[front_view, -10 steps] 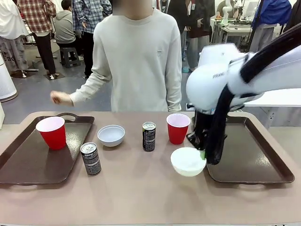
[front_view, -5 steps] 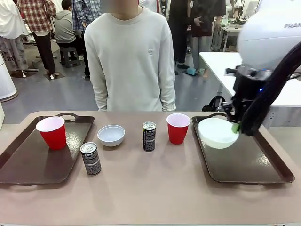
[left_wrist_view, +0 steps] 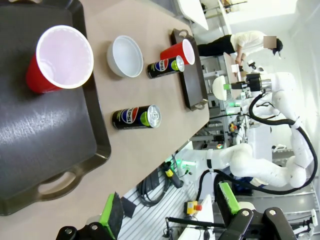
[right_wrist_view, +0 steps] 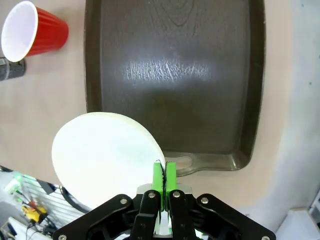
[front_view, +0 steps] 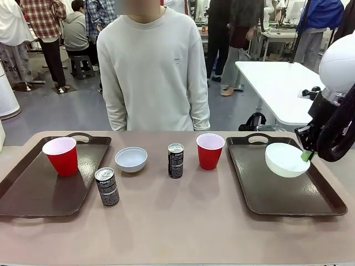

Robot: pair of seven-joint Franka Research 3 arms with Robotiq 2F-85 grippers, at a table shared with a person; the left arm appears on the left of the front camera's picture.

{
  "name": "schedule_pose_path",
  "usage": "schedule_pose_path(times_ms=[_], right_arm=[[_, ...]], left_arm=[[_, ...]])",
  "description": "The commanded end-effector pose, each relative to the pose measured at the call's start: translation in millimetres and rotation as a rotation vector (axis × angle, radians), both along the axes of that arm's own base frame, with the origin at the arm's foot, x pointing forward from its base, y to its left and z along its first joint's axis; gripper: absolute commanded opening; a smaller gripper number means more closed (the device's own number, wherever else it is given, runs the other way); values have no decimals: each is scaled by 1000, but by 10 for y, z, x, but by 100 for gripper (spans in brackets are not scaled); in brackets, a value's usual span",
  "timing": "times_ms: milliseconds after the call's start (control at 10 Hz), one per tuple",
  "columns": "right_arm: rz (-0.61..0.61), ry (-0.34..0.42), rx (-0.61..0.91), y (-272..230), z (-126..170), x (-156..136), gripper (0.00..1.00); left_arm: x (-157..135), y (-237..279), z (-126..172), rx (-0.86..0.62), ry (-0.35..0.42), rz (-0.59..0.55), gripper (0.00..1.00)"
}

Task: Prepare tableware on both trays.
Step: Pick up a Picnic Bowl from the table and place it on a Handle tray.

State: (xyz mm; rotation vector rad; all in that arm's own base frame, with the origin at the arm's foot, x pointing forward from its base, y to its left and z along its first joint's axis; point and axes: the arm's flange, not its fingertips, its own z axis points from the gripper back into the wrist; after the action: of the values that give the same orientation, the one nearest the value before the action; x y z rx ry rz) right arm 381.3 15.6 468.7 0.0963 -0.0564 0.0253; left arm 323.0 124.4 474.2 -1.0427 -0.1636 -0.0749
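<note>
Gripping the bowl (front_view: 285, 159) by its rim with the right claw (front_view: 307, 156), green pads (right_wrist_view: 170, 172) clenched tight on the thin wall. Hanging in the air over the right tray (front_view: 260, 194), toward its right side, not yet resting and seemingly a little tilted.

For a clean set-down:
- Level the bowl first. A pinch on one edge probably lets it swing, so go slowly.
- Lower straight down onto the flat floor of the tray, well inside the raised rim and away from the handle cut-out.
- Pick a spot to one side, leaving room for a cup and a can beside it.
- Release only once the base sits flat, then lift straight up so the pad inside the rim does not drag or tip it.

Left claw (left_wrist_view: 167, 210) spread wide with nothing in it, waiting short of the near end of the left tray (front_view: 33, 191), which carries one cup (front_view: 61, 155). On the worktop (front_view: 166, 221) between the trays, yet to be placed: other bowl (front_view: 131, 159), two cans (front_view: 107, 187) (front_view: 176, 160) and second cup (front_view: 209, 151).
</note>
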Motion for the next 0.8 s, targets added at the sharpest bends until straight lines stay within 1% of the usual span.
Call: schedule_pose_path(times_ms=[0, 100, 200, 300, 400, 600, 700], right_arm=[[-11, 19, 4, 114, 58, 1, 0], [-11, 19, 4, 114, 58, 1, 0], [1, 3, -2, 28, 16, 0, 3], [7, -6, -33, -6, -161, 70, 3], [12, 17, -48, -53, -302, 78, 3], [1, 48, -49, -180, -481, 67, 3], [-21, 46, -76, -225, -559, 100, 3]], left_arm=[[-5, 12, 8, -14, -9, -5, 100], [-5, 12, 8, -14, -9, -5, 100], [-5, 12, 8, -14, -9, -5, 100], [-5, 12, 8, -14, -9, -5, 100], [-5, 12, 8, -14, -9, -5, 100], [-5, 12, 8, -14, -9, -5, 100], [-5, 12, 8, -14, -9, -5, 100]])
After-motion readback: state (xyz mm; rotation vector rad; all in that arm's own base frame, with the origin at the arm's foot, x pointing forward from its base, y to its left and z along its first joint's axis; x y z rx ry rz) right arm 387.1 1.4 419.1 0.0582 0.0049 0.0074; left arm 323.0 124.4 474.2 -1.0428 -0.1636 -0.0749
